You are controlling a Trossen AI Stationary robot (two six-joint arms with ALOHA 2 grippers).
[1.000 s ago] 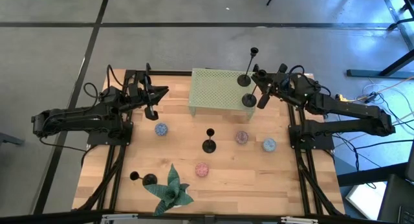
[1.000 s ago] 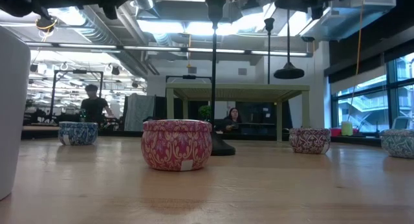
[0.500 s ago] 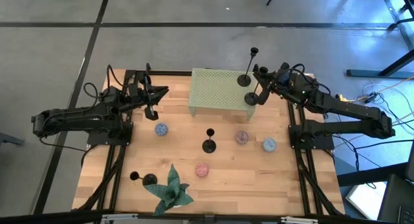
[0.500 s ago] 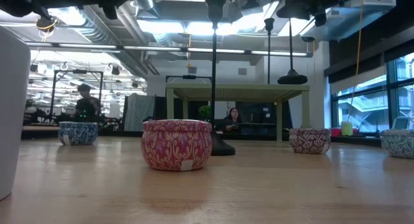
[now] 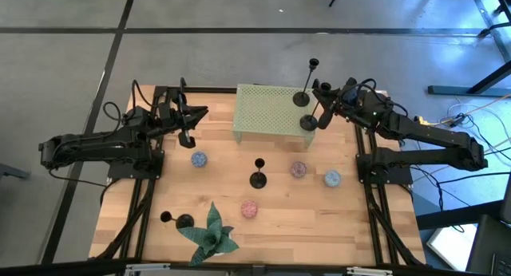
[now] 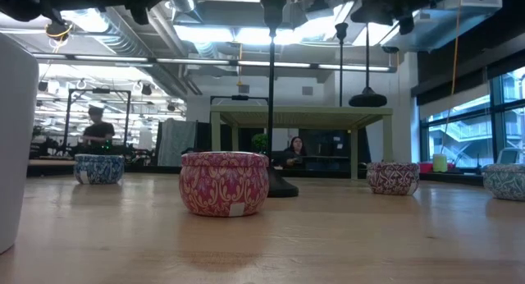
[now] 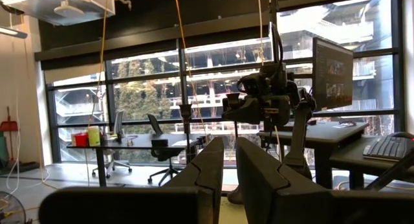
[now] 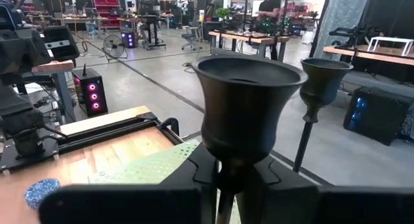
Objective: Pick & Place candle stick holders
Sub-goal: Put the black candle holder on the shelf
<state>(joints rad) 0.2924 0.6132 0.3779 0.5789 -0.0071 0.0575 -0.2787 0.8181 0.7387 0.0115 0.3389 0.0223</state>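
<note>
The right tool (image 5: 322, 110) is pinching the thin stem of a candle stick holder (image 8: 249, 104) just under its cup, with its two fingers pressed nearly together around the stem. Gripping that high is probably letting the disc base (image 5: 308, 123) hang straight below, so the piece is staying upright as it is being carried. In the low view the base (image 6: 367, 98) is hovering just above the green mesh stand (image 5: 270, 110), not yet resting on it, so the placing step looks nearly done.

Just beside the held piece, a similar holder (image 5: 303, 94) is already standing on the same stand, which suggests the stand is the collecting spot. Its cup (image 8: 322, 80) is showing close behind the gripped one in the right wrist view.

Farther from the right tool, out on the bare table (image 5: 279, 228), another holder (image 5: 258, 175) is standing among small patterned tins. Farthest off, one more holder (image 5: 180, 221) is waiting beside the green plant (image 5: 211, 236). Both probably remain to be moved.

Across the table, the left tool (image 5: 188, 126) is hanging idle with its fingers pressed together on nothing.
</note>
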